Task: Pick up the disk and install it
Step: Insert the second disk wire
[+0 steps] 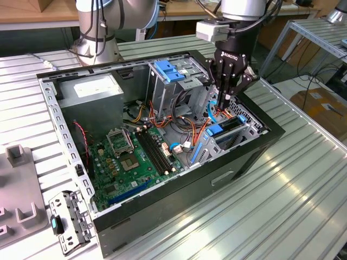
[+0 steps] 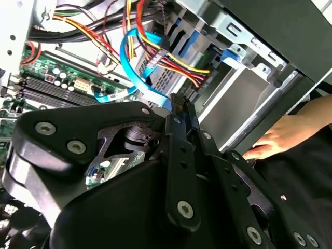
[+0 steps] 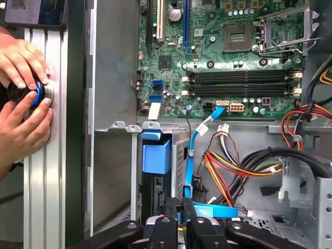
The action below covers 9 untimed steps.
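— Where is the gripper working?

— It's over the open computer case, jaws pinched narrow in both wrist views, a blue sliver between the tips. I can't tell what that is.

— And the disk?

— It's sitting on edge in the drive bay just below the fingers, mostly hidden; its blue rail is showing.

— Any labels?

— A white sticker is facing up on the power supply; I'm not making out its print.

— What's crowding it?

— A blue data cable and orange-yellow wires are looping right beside the fingers. Outside the case, a person's hands are resting on a blue-ringed knob.
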Each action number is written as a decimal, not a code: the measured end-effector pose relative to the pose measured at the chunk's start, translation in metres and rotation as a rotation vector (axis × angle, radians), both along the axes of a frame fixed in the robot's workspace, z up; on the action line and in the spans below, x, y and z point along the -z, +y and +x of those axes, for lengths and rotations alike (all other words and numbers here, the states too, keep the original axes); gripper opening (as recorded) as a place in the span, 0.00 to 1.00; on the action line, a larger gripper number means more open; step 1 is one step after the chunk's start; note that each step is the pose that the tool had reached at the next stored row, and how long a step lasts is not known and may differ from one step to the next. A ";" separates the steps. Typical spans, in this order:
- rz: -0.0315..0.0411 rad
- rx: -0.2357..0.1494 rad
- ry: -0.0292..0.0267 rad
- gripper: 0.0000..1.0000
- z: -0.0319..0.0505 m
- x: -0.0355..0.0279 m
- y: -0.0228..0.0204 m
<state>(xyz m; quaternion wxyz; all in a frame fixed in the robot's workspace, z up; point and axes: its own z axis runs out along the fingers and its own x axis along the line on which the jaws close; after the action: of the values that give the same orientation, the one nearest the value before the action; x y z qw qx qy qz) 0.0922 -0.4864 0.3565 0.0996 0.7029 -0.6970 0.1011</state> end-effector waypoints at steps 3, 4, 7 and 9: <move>0.0121 0.000 -0.0086 0.16 -0.0023 0.0019 -0.0107; 0.0168 0.000 -0.0111 0.16 -0.0031 0.0026 -0.0145; 0.0273 0.000 -0.0157 0.16 -0.0045 0.0041 -0.0225; 0.0380 0.000 -0.0190 0.16 -0.0050 0.0047 -0.0271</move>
<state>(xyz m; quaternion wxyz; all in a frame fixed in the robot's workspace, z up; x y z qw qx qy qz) 0.0873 -0.5135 0.3518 0.0796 0.7038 -0.6996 0.0945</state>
